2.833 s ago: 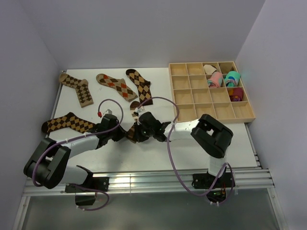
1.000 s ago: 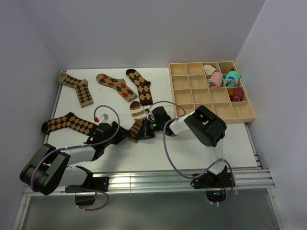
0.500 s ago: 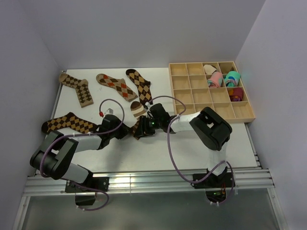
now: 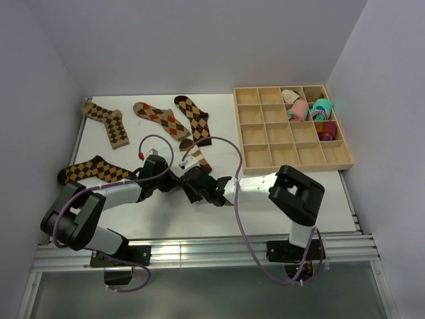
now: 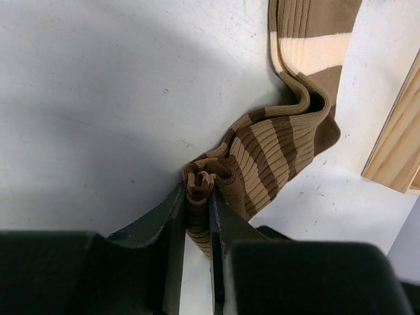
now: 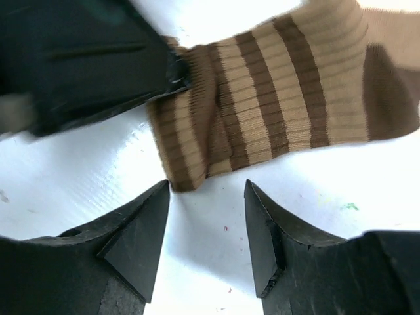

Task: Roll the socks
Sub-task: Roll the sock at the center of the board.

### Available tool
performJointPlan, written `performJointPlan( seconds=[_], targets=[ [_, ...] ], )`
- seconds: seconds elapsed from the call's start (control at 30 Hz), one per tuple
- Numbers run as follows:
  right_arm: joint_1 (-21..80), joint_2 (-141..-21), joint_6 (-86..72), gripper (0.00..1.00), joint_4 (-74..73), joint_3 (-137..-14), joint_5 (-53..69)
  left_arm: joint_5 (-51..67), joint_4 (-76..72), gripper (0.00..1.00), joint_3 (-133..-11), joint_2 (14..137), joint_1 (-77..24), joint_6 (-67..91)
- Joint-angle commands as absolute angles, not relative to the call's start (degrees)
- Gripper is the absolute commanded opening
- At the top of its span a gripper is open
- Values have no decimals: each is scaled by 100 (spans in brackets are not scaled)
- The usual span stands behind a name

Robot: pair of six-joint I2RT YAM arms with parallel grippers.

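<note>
White table (image 4: pixel 159 216), pale walls (image 4: pixel 199 46). The striped sock (image 4: pixel 194 158) is stretched front-to-back, its near end pinched by the left gripper (image 5: pixel 195 191). The right gripper (image 6: pixel 207 190) is spread, empty.

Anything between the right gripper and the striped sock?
Nothing visible. The open right gripper faces the bunched end of the striped sock across bare table; the left gripper pinches that end from the far side.
</note>
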State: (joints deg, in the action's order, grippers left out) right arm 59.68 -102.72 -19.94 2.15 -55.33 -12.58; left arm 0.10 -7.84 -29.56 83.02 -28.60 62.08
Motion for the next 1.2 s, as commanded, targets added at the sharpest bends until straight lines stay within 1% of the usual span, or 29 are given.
performJointPlan(
  seconds=[0.0,0.2,0.23,0.37,0.6,0.87,1.07,1.17],
  targets=[
    [6309,-9809,-1126,56,500,-5581,-2451,-237,-70,18,-2971,8288,-2874,5941],
    [6627,-9738,-335,54,1247,-5511,-2251,-202,-70,18,-2979,8297,-2874,5924],
    [6662,-9790,-299,51,1265,-5563,-2215,-193,-70,18,-2979,8306,-2874,5933],
    [6680,-10080,-123,47,1388,-5713,-1934,-176,-53,18,-2988,8297,-2874,5915],
    [6671,-10643,-114,47,1634,-5652,-1846,-158,-79,17,-2953,8288,-2874,5906],
    [6513,-11038,-369,50,1565,-5449,-1854,-132,-79,17,-2936,8279,-2874,5898],
    [6328,-10969,-694,49,1486,-5265,-1925,-149,-44,17,-2944,8244,-2874,5862],
    [6205,-10802,-756,47,1582,-5124,-1750,-149,-35,17,-2953,8270,-2874,5862]
  ],
)
